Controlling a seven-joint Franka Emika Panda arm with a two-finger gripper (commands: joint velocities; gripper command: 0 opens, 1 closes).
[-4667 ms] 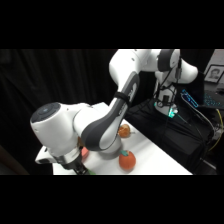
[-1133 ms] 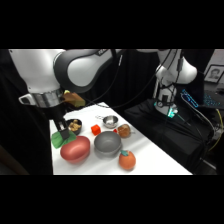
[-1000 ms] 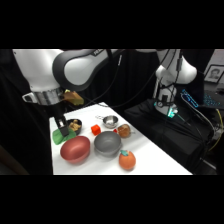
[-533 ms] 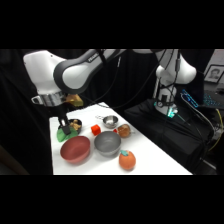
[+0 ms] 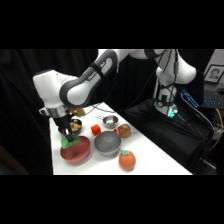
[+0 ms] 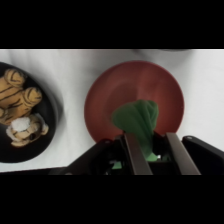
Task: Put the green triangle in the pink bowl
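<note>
Gripper [image 6: 150,150] is grasping the green triangle [image 6: 137,120] between its fingers [image 6: 134,152], the piece hanging just beyond the fingertips over the pink bowl [image 6: 134,85].

Green triangle [image 6: 137,119] hangs over pink bowl [image 6: 165,90], beside black bowl [image 6: 50,107].

Black curtains [image 5: 30,100] hang behind my white table [image 5: 155,162]; at three o'clock, a dark draped bench [image 5: 190,135].
</note>
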